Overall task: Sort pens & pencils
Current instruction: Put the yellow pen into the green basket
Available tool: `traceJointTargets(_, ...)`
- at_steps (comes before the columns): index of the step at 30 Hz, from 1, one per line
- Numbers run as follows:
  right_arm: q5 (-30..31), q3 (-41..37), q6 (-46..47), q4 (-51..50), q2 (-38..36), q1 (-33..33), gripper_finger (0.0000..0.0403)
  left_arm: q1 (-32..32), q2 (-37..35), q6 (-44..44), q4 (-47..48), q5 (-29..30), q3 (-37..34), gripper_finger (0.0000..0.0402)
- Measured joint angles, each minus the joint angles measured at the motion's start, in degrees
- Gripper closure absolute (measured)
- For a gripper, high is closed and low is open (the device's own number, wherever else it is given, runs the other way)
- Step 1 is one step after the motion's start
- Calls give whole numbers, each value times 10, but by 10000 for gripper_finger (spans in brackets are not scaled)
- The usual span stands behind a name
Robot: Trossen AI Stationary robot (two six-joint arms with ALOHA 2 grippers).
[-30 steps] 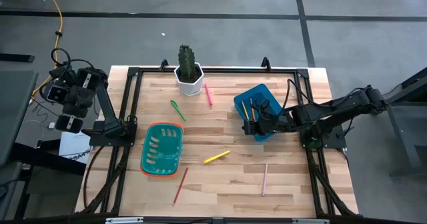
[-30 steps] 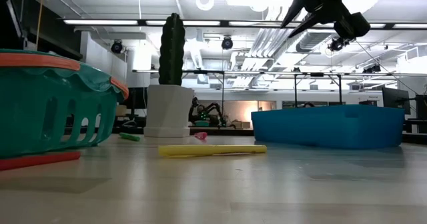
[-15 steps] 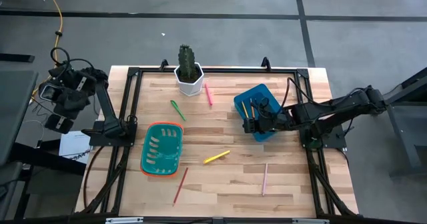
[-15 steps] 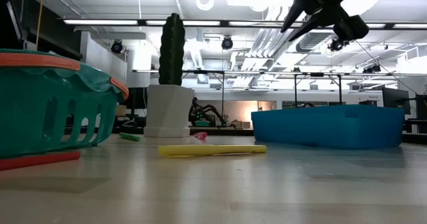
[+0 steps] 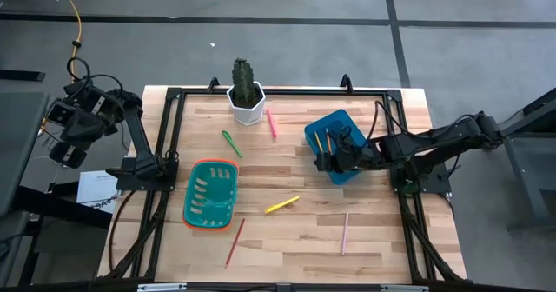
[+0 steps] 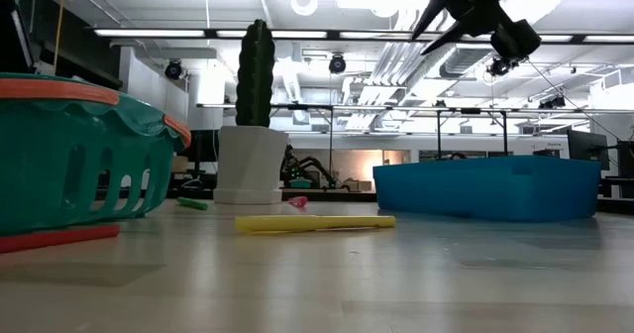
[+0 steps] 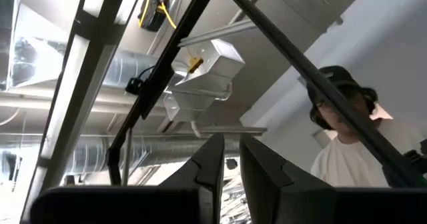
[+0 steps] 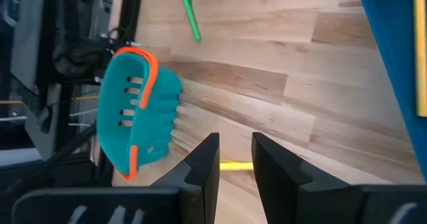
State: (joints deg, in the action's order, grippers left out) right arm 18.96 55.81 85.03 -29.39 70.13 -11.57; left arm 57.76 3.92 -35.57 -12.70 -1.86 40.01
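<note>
Right pincer [image 5: 323,162] poised over the near edge of the blue bin [image 5: 334,144], its fingers a narrow gap apart and holding nothing. Two pencils [image 5: 317,142] appear to lie inside the bin, though they are small in the high view. Beyond the pincer on the bench [image 5: 373,214] lie a yellow pen [image 5: 281,205], a green pen [image 5: 231,143], a pink pen [image 5: 271,122], a red pencil [image 5: 234,242] and a pale pencil [image 5: 344,233]; the teal basket [image 5: 210,194] stands empty-looking. Left pincer [image 7: 229,164], nearly closed and empty, is raised off the bench. Risk: descending here, the right pincer may catch the bin's rim and shove or tip it.
</note>
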Motion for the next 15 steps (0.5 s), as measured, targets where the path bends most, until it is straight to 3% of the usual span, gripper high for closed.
traceJointTargets(3,6,0,0,3,0,0,322,0,0,0,6,13,0,364)
traceJointTargets(8,6,0,0,3,0,0,322,0,0,-4,28,88,-1,364)
traceJointTargets(15,6,0,0,3,0,-1,322,0,-14,-36,34,130,-1,364)
